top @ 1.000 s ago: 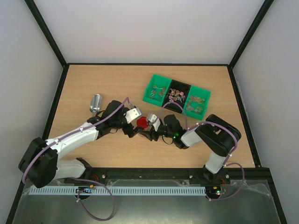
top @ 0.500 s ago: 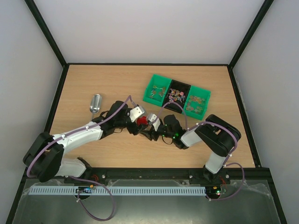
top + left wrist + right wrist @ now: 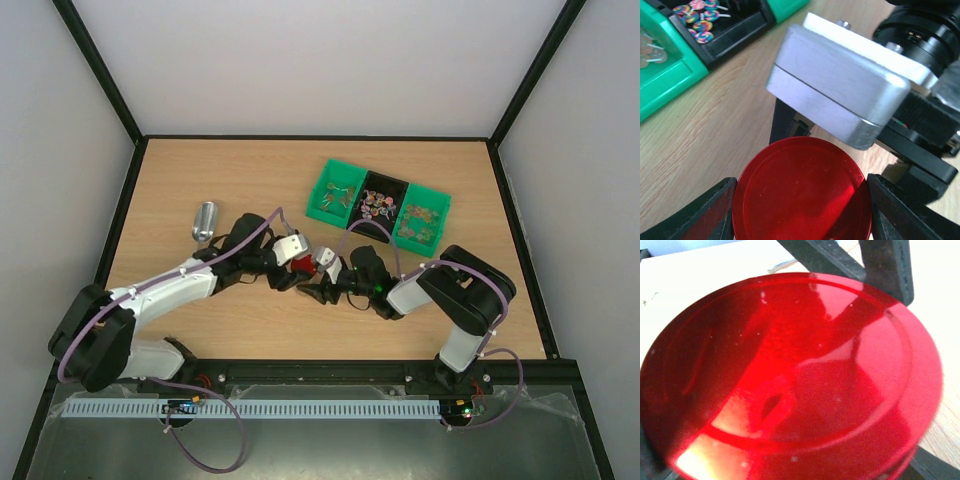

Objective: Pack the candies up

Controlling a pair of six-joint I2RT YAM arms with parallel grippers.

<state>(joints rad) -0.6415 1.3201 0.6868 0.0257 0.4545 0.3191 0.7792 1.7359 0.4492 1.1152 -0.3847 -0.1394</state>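
Note:
The candies [image 3: 378,205] lie in a row of small bins at the back right, and some show at the top left of the left wrist view [image 3: 696,21]. A red round lid [image 3: 303,261] is held between both arms at mid-table. My left gripper [image 3: 801,212] has one black finger pressed to each side of the lid [image 3: 800,190]. My right gripper [image 3: 314,276] holds the same lid from the opposite side, and one of its fingers [image 3: 786,122] shows behind the far rim. In the right wrist view the lid [image 3: 790,375] fills nearly everything.
Two green bins [image 3: 328,192] [image 3: 434,208] flank a black one [image 3: 384,186] at the back right. A silver metal scoop [image 3: 204,220] lies on the wooden table [image 3: 200,170] to the left. The right wrist's silver camera housing [image 3: 840,95] hangs close above the lid.
My left gripper has moved right onto the red lid and narrowed its jaws until they meet the rim. The right arm and the lid have barely moved.

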